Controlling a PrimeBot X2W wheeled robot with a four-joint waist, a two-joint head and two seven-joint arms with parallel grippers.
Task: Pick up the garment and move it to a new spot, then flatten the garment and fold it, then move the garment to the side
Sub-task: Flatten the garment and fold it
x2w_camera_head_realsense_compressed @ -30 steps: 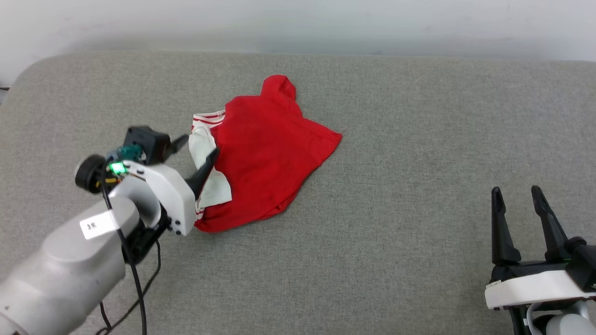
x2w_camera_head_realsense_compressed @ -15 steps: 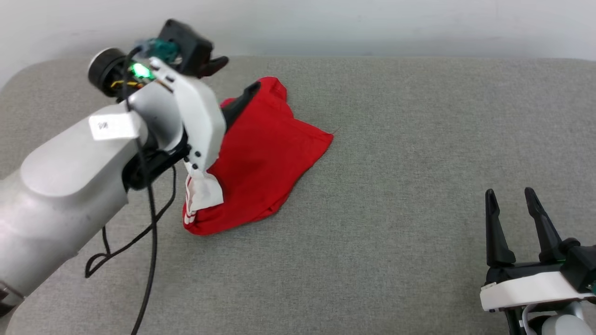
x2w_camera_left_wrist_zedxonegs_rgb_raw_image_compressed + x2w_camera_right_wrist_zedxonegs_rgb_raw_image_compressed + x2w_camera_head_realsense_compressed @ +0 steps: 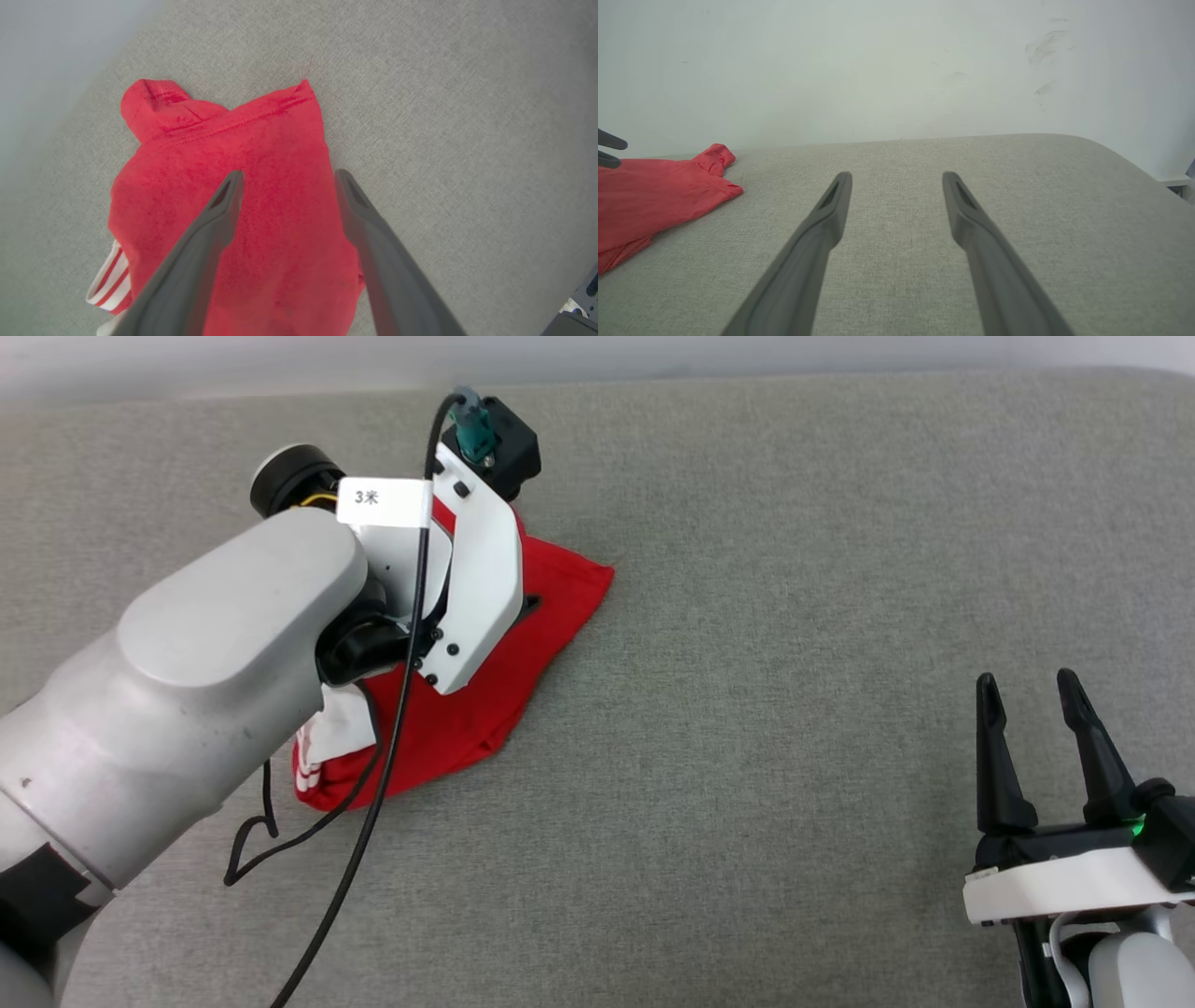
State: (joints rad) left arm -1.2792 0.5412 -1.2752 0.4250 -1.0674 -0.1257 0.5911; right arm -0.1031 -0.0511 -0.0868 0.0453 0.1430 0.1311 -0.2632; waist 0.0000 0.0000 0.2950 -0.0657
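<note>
Both grippers stand wide open, empty; left gripper (image 3: 288, 173) has shifted from the white sleeve of the garment (image 3: 187, 154) to above its red body; right gripper (image 3: 1025, 678) unchanged.

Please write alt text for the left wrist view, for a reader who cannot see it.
The left gripper, open and empty, reaches toward a crumpled red garment lying on a grey fabric surface. A white sleeve cuff with red stripes shows at the garment's lower left, and a pale wall in the upper left corner.
</note>
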